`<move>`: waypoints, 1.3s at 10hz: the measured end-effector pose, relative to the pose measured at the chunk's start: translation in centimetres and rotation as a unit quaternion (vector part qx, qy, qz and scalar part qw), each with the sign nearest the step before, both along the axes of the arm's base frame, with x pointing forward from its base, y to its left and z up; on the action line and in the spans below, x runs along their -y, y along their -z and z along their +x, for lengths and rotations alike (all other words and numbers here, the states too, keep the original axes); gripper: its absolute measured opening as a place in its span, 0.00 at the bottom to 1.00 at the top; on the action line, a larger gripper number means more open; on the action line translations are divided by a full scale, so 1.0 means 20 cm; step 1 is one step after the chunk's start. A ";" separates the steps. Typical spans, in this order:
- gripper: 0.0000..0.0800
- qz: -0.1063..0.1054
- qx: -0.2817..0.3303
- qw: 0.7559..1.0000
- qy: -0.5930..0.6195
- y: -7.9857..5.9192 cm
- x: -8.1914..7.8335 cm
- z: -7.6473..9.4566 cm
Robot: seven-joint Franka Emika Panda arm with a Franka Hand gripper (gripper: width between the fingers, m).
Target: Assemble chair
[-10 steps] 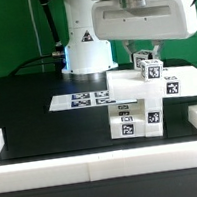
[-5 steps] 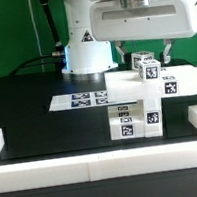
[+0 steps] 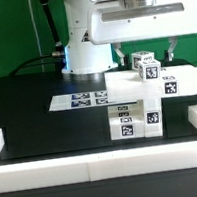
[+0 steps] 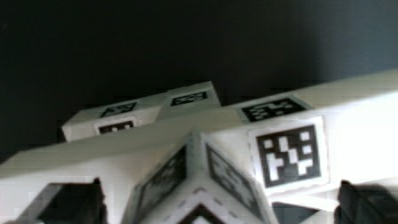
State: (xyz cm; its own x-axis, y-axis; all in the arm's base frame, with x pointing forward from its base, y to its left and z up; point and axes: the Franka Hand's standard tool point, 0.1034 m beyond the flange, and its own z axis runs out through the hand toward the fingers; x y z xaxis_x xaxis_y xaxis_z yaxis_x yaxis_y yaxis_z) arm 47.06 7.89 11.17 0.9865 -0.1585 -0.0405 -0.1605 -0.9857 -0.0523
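The claw point(image 3: 148, 46) hangs above the chair point(image 3: 139, 99), its big white housing filling the upper part of the exterior view; both dark fingertips show below that housing, towards the exterior view's right, so from there I can tell it stands wide open; in the wrist view two dark blurred fingers point(image 4: 71, 200) appear at the two lower corners with the white blocks between them, well apart from each other and pressing on nothing, so the claw is released and carries no part; the chair sits on the black table point(image 3: 33, 115), towards the exterior view's right, a stack of chunky white blocks with black-and-white tags on their faces; a lower block faces the camera with two tags, a flat slab lies across it reaching to the exterior view's right, and two small tagged cubes stand on top, just under the claw; in the wrist view the same white parts point(image 4: 267, 150) fill the lower half, tags sharp on the near faces and blurred close to the lens; the marker board point(image 3: 79, 100) lies flat on the table just beside the chair on the exterior view's left; long low white rails point(image 3: 105, 166) border the table along the near edge and at both sides; the robot's white base point(image 3: 85, 50) stands behind, against a green backdrop.
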 end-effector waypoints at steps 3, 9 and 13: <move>0.81 0.003 0.006 0.994 -0.110 0.00 0.01 0.00; 0.53 0.006 0.010 0.980 -0.201 0.01 0.03 0.00; 0.34 0.005 0.009 0.983 -0.184 0.01 0.03 0.00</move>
State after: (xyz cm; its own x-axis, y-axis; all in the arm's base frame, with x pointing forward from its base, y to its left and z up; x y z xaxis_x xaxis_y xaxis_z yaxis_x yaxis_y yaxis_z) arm 47.07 7.28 11.00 0.9777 0.2087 -0.0218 0.2071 -0.9763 -0.0626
